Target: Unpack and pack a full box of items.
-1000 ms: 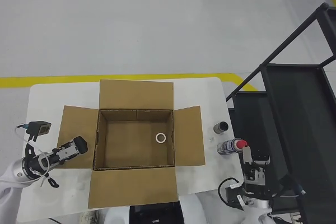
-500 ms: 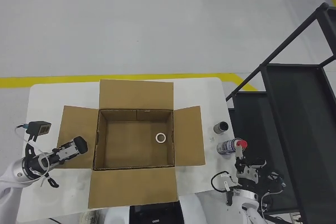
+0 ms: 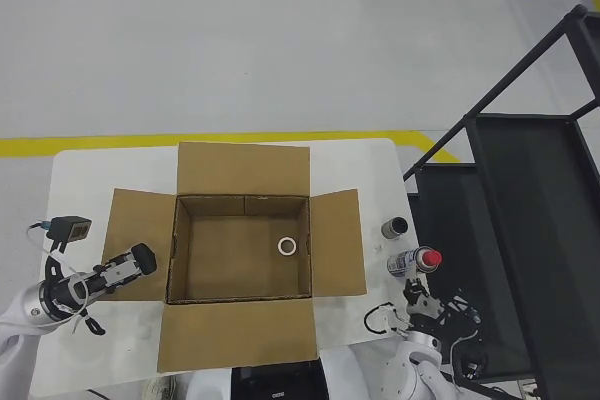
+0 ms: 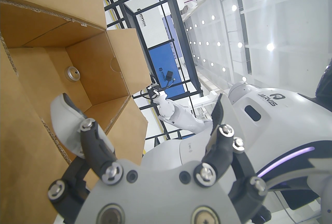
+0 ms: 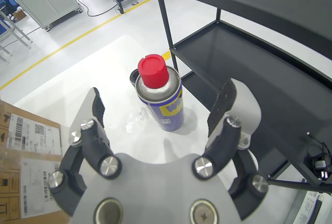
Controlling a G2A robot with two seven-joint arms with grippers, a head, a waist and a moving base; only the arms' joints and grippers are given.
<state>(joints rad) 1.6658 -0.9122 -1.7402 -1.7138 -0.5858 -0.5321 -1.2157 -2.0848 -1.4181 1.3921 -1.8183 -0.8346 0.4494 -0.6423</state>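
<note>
Right claw (image 5: 162, 95) is nearing the upright spray can (image 5: 167, 112), cap upward.

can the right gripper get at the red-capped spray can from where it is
Probably yes: the right gripper is open and faces the spray can, which stands upright with nothing standing between them.

Top view straight down; left wrist, close at nine o'clock, shares box (image 4: 98, 67); right wrist shares spray can (image 5: 168, 108).
</note>
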